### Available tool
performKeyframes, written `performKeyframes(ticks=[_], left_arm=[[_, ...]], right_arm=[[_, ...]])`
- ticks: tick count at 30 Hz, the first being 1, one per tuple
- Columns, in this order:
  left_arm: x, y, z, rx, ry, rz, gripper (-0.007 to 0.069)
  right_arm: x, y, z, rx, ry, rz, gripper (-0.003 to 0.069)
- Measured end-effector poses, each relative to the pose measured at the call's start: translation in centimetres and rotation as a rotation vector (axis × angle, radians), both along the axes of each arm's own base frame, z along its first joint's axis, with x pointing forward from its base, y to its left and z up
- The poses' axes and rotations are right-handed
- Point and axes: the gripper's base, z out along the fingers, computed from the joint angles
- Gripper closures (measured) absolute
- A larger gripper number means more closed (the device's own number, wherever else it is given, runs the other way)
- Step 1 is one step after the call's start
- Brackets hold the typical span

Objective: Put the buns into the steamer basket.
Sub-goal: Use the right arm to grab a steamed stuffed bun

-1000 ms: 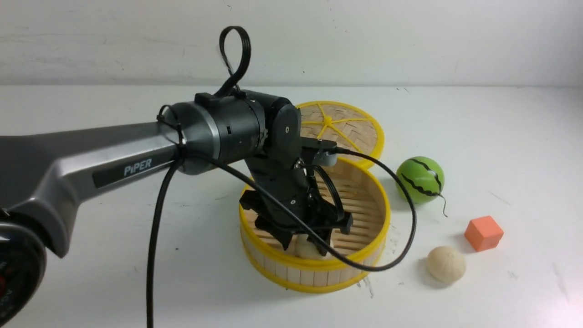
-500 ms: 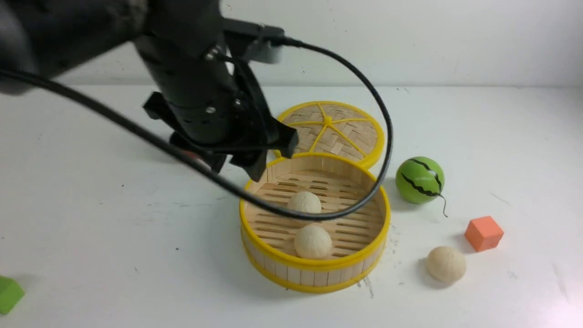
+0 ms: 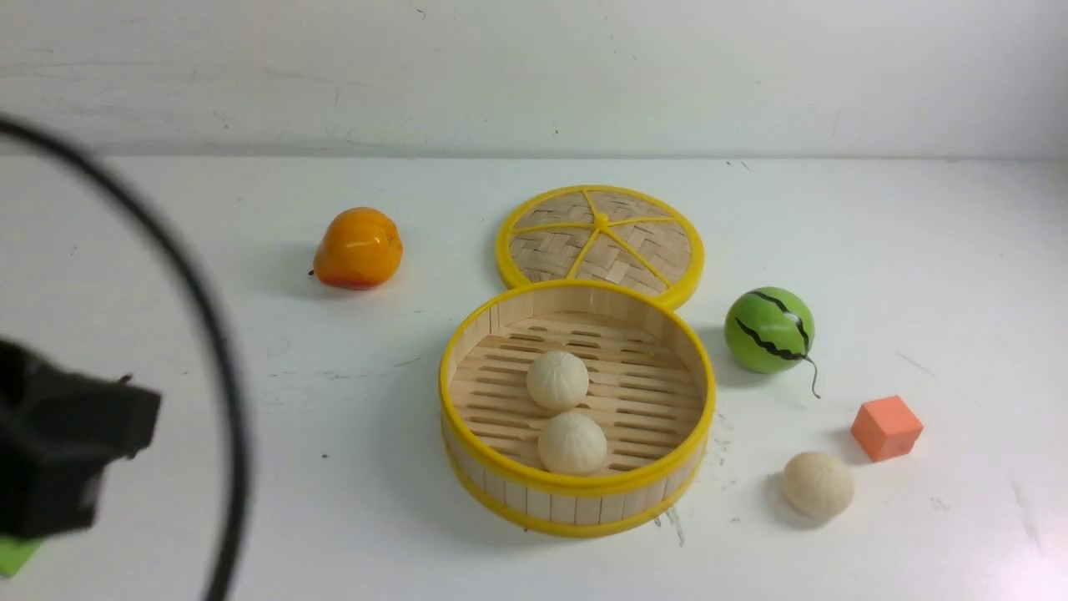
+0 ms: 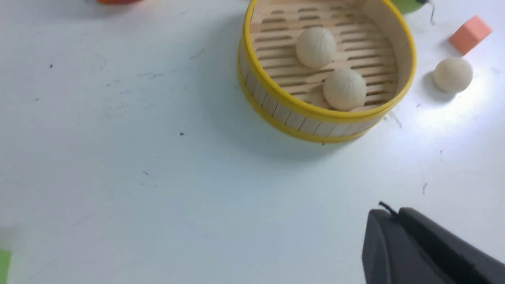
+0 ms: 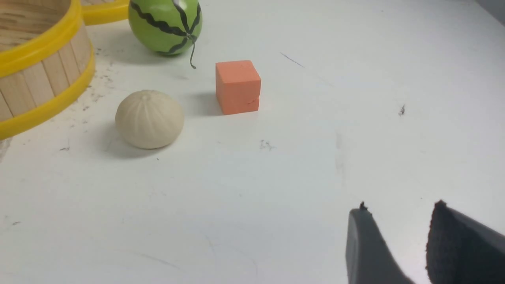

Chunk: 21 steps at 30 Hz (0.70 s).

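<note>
Looking at the front view as a clock face centred on the steamer basket [image 3: 576,480], we see two cream buns inside it: one bun [image 3: 572,443] lies toward six o'clock, and a second bun [image 3: 557,381] sits just beside it, near the middle. We find the third bun [image 3: 818,485] out on the white table [image 3: 334,517], at about four o'clock from the basket and apart from it. Just beyond that bun, also near four o'clock, we see an orange-red cube [image 3: 887,428]. Our green striped ball [image 3: 768,330] rests at about two o'clock, and the woven lid [image 3: 601,238] lies at twelve, right behind the basket's rim. Out at ten o'clock we have a glossy orange fruit [image 3: 359,249], and toward eight, at the picture's edge, part of a green object [image 3: 15,554]. Our left gripper [image 4: 384,209] is closed with nothing between its fingertips; our right gripper [image 5: 401,203] stands open, its fingers apart and empty over the table.
</note>
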Motion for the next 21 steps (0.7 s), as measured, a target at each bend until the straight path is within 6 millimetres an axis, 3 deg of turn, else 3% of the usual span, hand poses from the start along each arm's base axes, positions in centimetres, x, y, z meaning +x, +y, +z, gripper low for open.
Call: performKeyframes(ticks=[6,13,17,20,21], left_arm=[[-2.6,1.8,-2.6,-0.044,-0.058,0.0,0.0638],[-2.9,1.8,-2.8,0.001,-0.097,-0.064,0.0638],[-3.2,1.6,-3.4,0.003,-0.132,-0.125,0.0638],[-3.7,1.5,-5.4,-0.023,-0.178,-0.169,0.0638],[-3.7,1.5,-5.5,-0.029,-0.186,-0.169,0.0638]], right_arm=[[0.0,0.0,0.0,-0.001,0.0,0.0,0.042],[0.0,0.0,0.0,0.008,-0.001,0.0,0.042],[0.0,0.5,0.1,0.237,-0.015,-0.012,0.042],[0.1,1.6,0.2,0.765,-0.009,-0.06,0.042],[0.1,1.6,0.2,0.791,-0.008,-0.063,0.042]])
